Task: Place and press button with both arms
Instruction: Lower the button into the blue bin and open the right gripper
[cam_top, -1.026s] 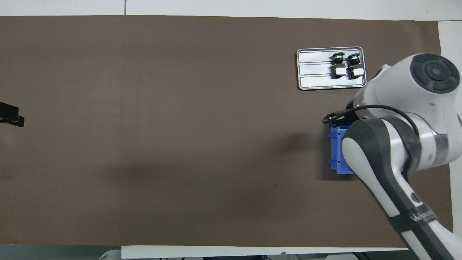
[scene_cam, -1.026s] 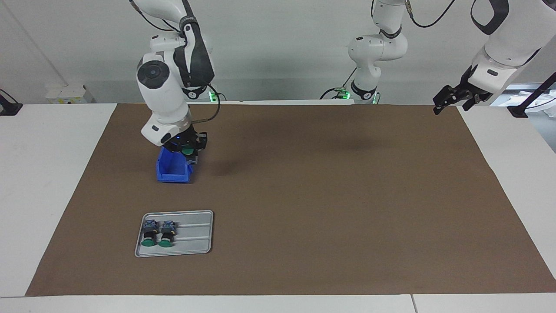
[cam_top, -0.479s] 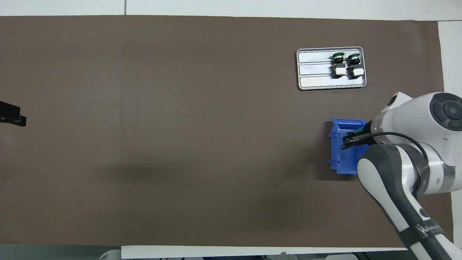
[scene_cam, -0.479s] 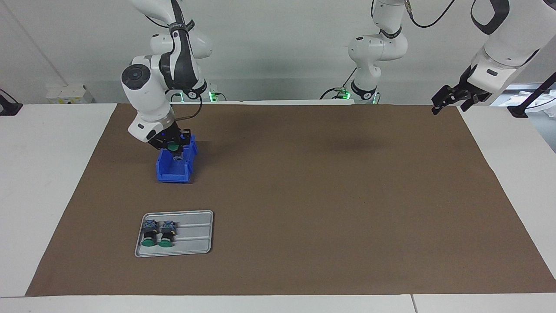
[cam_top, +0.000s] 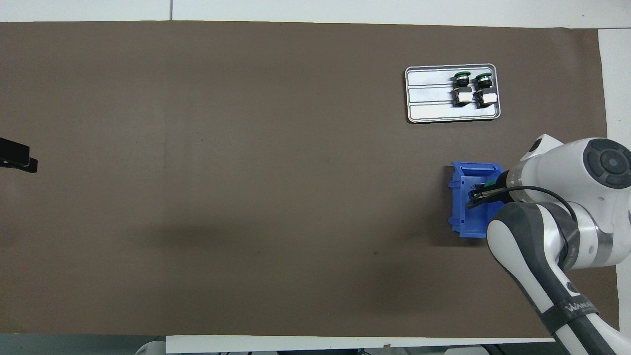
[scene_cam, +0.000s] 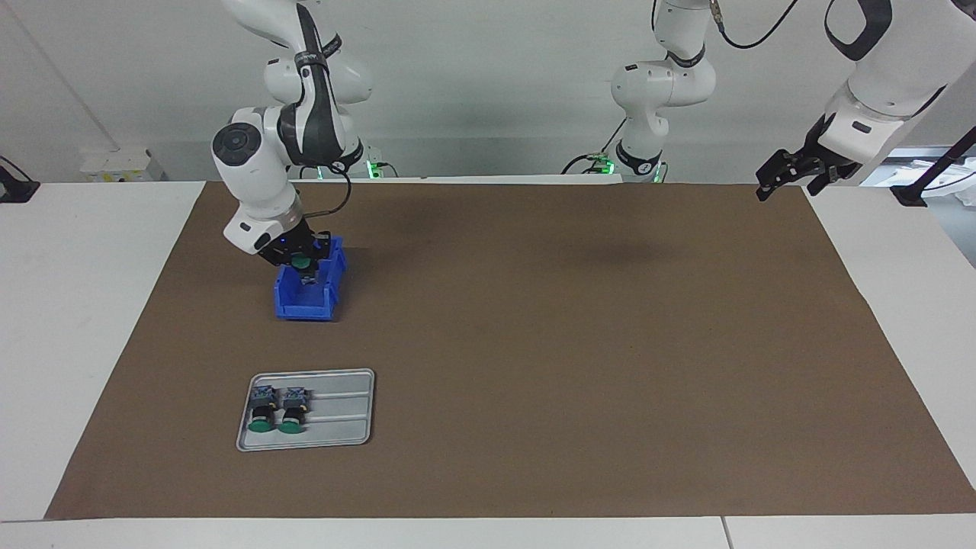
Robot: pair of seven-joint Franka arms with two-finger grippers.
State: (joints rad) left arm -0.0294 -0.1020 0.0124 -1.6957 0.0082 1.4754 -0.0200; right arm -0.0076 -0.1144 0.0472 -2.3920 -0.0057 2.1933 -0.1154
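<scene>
My right gripper (scene_cam: pixel 303 267) is shut on a button (scene_cam: pixel 303 262) with a green cap, and holds it low over the blue bin (scene_cam: pixel 299 299). In the overhead view the right gripper (cam_top: pixel 480 193) shows above the bin (cam_top: pixel 463 212), with the green cap (cam_top: pixel 490 183) peeking out beside the wrist. Two more buttons (scene_cam: pixel 263 412) (scene_cam: pixel 292 412) lie side by side in the grey tray (scene_cam: pixel 343 418). My left gripper (scene_cam: pixel 785 177) hangs open and holds nothing, raised over the mat's corner at the left arm's end.
The tray (cam_top: pixel 429 101) with its two buttons (cam_top: pixel 462 88) lies farther from the robots than the bin, toward the right arm's end. A brown mat (scene_cam: pixel 579 343) covers the table. Only the left gripper's tip (cam_top: pixel 17 160) shows at the overhead view's edge.
The right arm swung and turned its wrist, carrying the button from the bin's edge to over its inside. The left arm barely moved.
</scene>
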